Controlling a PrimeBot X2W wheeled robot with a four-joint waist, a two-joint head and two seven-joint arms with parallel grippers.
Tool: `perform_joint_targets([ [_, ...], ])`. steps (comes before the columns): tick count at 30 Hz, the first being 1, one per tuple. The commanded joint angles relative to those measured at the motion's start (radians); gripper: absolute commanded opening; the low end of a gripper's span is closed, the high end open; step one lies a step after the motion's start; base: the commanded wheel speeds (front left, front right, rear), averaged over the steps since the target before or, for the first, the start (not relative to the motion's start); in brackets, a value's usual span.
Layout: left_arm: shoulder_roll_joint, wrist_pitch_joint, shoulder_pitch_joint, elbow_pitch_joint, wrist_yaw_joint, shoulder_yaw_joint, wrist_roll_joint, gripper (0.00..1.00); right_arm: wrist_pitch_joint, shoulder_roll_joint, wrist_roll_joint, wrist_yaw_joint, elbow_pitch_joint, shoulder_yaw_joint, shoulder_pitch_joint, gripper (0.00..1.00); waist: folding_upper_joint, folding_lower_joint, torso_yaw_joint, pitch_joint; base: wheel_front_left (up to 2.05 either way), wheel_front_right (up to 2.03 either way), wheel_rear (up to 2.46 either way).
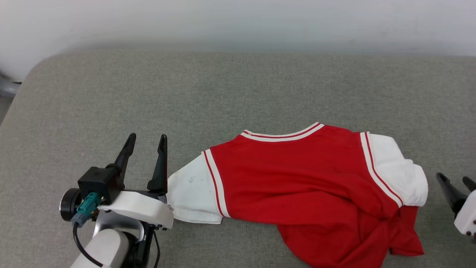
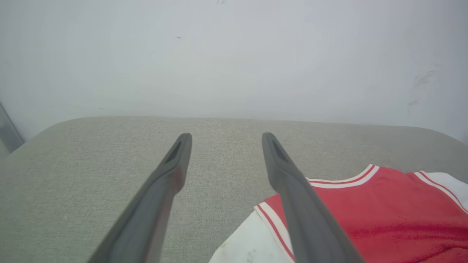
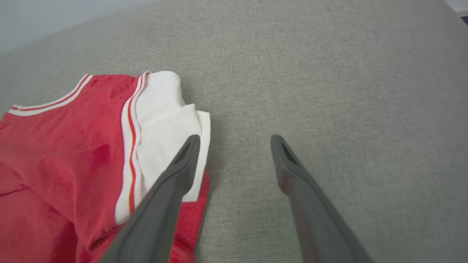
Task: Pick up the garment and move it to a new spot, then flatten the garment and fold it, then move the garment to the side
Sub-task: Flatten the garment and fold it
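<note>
The garment [image 1: 297, 178] is a red shirt with white sleeves, lying on the grey padded surface [image 1: 238, 85] with its plain side up and its collar toward the wall. Its lower right part is bunched and folded under. My left gripper [image 1: 147, 139] stands open just left of the left sleeve, holding nothing. In the left wrist view the open left gripper [image 2: 226, 137] points at the wall, with the garment [image 2: 384, 212] at lower right. My right gripper [image 1: 453, 180] sits open right of the right sleeve. In the right wrist view the right gripper [image 3: 236, 138] is empty beside the garment [image 3: 65, 146].
A pale wall [image 1: 238, 22] stands behind the grey surface. The surface's rounded far left corner [image 1: 41, 63] shows, with a grey object [image 1: 7, 87] beyond it. Bare grey fabric lies behind and to the left of the shirt.
</note>
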Motion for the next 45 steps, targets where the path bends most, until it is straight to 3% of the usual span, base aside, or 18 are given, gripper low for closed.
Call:
perform_joint_targets([
  [1,-0.004,-0.01,-0.011,-0.019,0.005,0.001,0.01,1.0,0.035,-0.029,0.007,-0.001,0.009,0.022,-0.041,1.0,-0.0001,0.0001,0.026,0.034,0.0,0.0,0.0],
  [10,-0.03,-0.035,-0.048,-0.069,0.005,0.006,0.032,1.0,0.249,-0.158,0.036,-0.001,0.088,0.212,-0.225,1.0,-0.0001,0.0001,0.092,0.138,0.0,0.0,0.0],
  [15,-0.044,-0.04,-0.055,-0.058,-0.001,0.01,0.033,1.0,0.334,-0.179,0.057,-0.001,0.167,0.297,-0.258,1.0,-0.0001,0.0001,0.11,0.169,0.0,0.0,0.0],
  [18,-0.049,-0.044,-0.059,-0.053,-0.008,0.013,0.033,1.0,0.39,-0.159,0.081,-0.001,0.236,0.321,-0.229,1.0,-0.0001,0.0001,0.115,0.175,0.0,0.0,0.0],
  [19,-0.051,-0.044,-0.058,-0.051,-0.009,0.014,0.032,1.0,0.41,-0.149,0.091,-0.001,0.256,0.326,-0.22,0.84,-0.0001,0.0001,0.115,0.175,0.0,0.0,0.0],
  [21,-0.051,-0.044,-0.054,-0.044,-0.014,0.016,0.028,1.0,0.432,-0.131,0.109,0.0,0.276,0.335,-0.206,0.1,-0.0001,0.0001,0.113,0.175,0.0,0.0,0.0],
  [22,-0.05,-0.044,-0.05,-0.042,-0.017,0.016,0.023,1.0,0.433,-0.127,0.115,0.0,0.276,0.342,-0.206,0.0,-0.0001,0.0001,0.11,0.174,0.0,0.0,0.0],
  [26,-0.032,0.027,-0.038,-0.014,-0.049,0.006,-0.023,1.0,0.381,-0.14,0.121,-0.001,0.244,0.329,-0.235,0.0,-0.0001,0.0001,0.091,0.156,0.0,0.0,0.0],
  [34,0.077,0.35,-0.073,0.017,-0.145,0.009,-0.191,1.0,0.29,-0.131,0.11,-0.001,0.131,0.257,-0.24,0.0,-0.0001,0.0001,0.038,0.098,0.0,0.0,0.0],
  [39,0.158,0.578,-0.083,0.019,-0.167,0.002,-0.29,1.0,0.288,-0.097,0.094,-0.001,0.081,0.247,-0.201,0.0,-0.0001,0.0001,-0.003,0.081,0.0,0.0,0.0],
  [45,0.197,0.762,-0.102,0.049,-0.184,-0.045,-0.343,1.0,0.289,-0.063,0.085,-0.001,0.04,0.247,-0.172,0.0,-0.0001,0.0001,-0.044,0.094,0.0,0.0,0.0],
])
